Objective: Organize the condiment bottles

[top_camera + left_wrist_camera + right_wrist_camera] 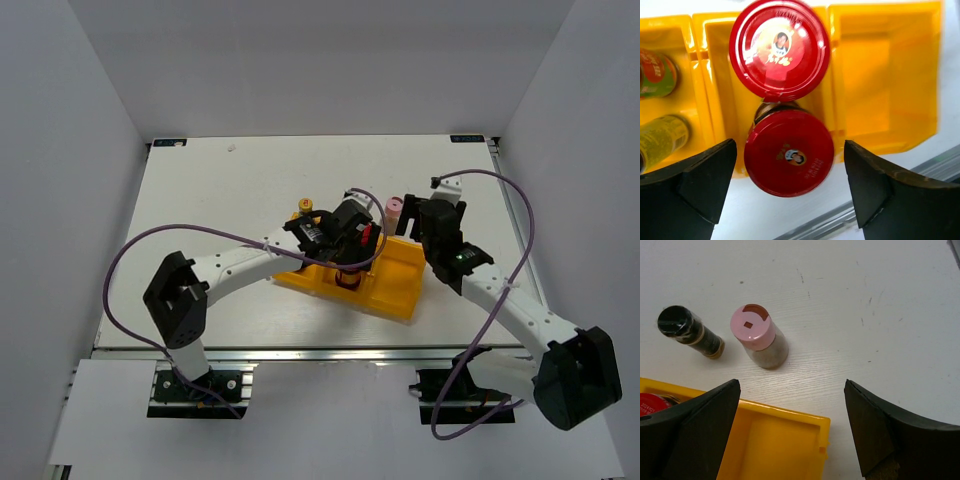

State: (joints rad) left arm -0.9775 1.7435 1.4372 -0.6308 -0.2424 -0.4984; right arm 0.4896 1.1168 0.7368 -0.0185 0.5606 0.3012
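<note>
Lab test cell: plain white walls [90, 80], white table [200, 200], aluminium rail [300, 352].

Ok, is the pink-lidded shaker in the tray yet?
No, out. The pink-lidded shaker stands upright on the table beyond the yellow tray, beside the dark spice jar.

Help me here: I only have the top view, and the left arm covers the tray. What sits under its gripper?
Observer: Two red-lidded jars in the middle compartment of the tray, the nearer jar in front of the farther jar.
Operator: Is one gripped?
Observer: No. The left gripper is open, with gaps on both sides of the nearer jar.
Operator: And ahead of the right gripper?
Observer: It is open and empty; a dark spice jar stands beside the pink-lidded shaker on the table, outside the tray.
</note>
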